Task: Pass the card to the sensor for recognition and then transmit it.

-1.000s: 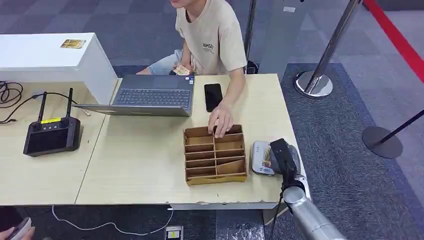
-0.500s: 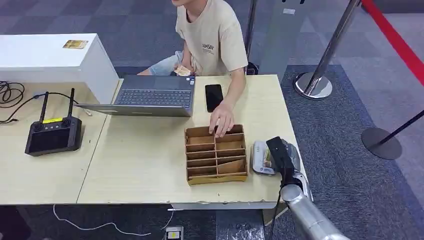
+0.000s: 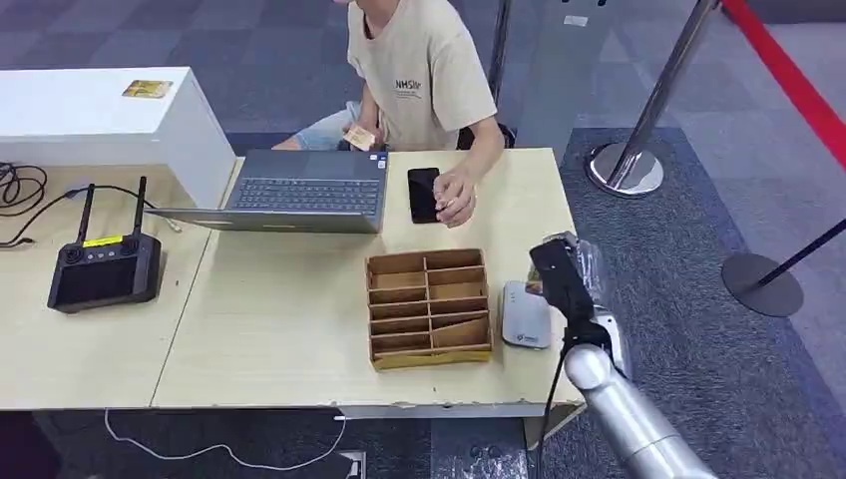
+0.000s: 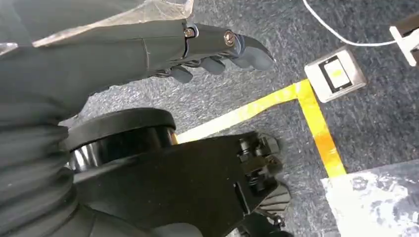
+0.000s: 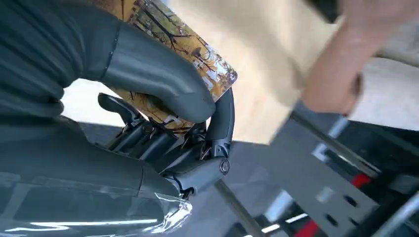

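Note:
My right hand (image 3: 566, 276) hovers above the table's right edge, just beyond the grey-white sensor (image 3: 525, 315). In the right wrist view the right hand (image 5: 163, 123) pinches a card (image 5: 197, 54) printed with yellow autumn trees between thumb and fingers. The card (image 3: 535, 287) is barely visible in the head view as a sliver beside the hand. My left hand (image 4: 207, 47) hangs over the grey carpet with its fingers loosely extended and nothing in it.
A brown cardboard organizer (image 3: 429, 308) stands left of the sensor. A seated person in a beige shirt rests a hand (image 3: 454, 198) by a black phone (image 3: 423, 194) near the laptop (image 3: 304, 190). A controller (image 3: 104, 267) lies at left. Stanchion bases (image 3: 626, 168) stand right of the table.
My right hand has risen off the sensor and shifted away from me with the card, uncovering the sensor. The person's hand withdrew from the organizer to the phone.

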`<state>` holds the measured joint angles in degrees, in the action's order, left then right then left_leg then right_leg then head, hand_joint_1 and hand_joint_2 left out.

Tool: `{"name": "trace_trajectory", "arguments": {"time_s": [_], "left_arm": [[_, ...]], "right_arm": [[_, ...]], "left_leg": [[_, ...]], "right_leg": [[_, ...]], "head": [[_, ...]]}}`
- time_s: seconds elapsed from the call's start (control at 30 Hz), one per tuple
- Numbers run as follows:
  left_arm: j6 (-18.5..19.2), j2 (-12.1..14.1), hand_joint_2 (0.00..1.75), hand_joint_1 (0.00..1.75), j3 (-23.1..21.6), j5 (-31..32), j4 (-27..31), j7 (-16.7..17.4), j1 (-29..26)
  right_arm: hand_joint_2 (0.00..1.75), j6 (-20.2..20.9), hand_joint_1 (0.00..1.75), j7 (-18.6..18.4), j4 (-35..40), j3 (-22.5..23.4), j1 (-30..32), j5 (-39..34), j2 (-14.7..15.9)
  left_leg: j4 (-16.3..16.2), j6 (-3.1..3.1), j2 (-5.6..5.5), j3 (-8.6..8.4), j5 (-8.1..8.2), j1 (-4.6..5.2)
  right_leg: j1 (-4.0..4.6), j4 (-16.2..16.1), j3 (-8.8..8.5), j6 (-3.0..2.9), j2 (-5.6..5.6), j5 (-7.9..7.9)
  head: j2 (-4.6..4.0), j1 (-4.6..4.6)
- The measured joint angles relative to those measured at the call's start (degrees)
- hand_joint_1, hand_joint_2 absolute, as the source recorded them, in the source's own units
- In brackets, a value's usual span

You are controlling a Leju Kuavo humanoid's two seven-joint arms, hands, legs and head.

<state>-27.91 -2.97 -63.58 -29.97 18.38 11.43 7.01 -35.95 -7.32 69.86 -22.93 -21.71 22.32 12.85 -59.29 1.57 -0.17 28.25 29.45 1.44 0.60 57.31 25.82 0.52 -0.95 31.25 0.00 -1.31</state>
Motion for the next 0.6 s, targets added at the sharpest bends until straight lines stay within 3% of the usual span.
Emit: {"name": "trace_trajectory", "arguments": {"time_s": [0.2, 0.6], "left_arm": [[5.6, 2.0, 1.75, 0.0, 0.2, -1.1, -1.3, -2.6, -0.9], [6.2, 3.3, 1.75, 0.0, 0.2, -1.1, -2.8, -2.9, -0.9]], "right_arm": [[1.75, 0.5, 1.75, -0.3, 10.1, 0.0, 1.2, 1.7, 2.6], [1.75, 2.3, 1.75, -0.9, 22.0, -0.5, 1.3, 4.1, 4.3]], "left_leg": [[0.0, 0.0, 0.0, 0.02, 0.0, -0.02], [0.0, 0.0, 0.0, 0.04, -0.01, -0.01]], "right_leg": [[0.02, 0.0, 0.01, 0.0, 0.0, 0.0], [0.02, 0.0, -0.01, 0.0, 0.0, 0.0]], "head": [[0.0, -0.02], [0.0, 0.0]]}}
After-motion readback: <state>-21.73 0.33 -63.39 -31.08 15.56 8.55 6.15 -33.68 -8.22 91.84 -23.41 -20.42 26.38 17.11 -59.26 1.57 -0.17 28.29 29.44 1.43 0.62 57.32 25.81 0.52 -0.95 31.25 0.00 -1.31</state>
